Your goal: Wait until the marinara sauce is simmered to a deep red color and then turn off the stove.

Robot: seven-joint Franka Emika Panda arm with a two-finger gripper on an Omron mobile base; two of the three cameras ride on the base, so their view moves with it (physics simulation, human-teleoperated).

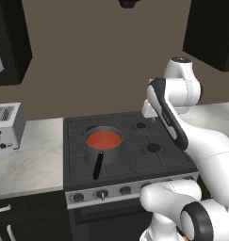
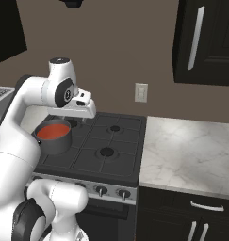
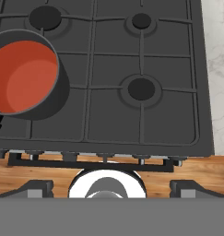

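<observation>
The black four-burner stove [image 1: 134,155] has a silver front panel with round knobs [image 1: 102,194]. A small grey saucepan [image 1: 104,151] with a black handle [image 1: 98,165] stands on its front left burner. The marinara sauce [image 1: 103,139] fills the pan as a flat orange-red disc, also visible as sauce [image 2: 53,131] and sauce [image 3: 23,76]. My gripper [image 3: 111,188] hangs open and empty high above the stove [image 3: 113,69], looking down on it, to the right of the saucepan [image 3: 58,99] and apart from it. The white hand [image 2: 83,109] hovers over the front part of the stove.
A silver toaster [image 1: 5,124] sits on the marble counter [image 1: 26,160] left of the stove. More marble counter [image 2: 191,150] lies to the right, with a wall outlet [image 2: 141,92] behind. Dark upper cabinets [image 2: 205,42] hang above. My own arm blocks the stove's front right.
</observation>
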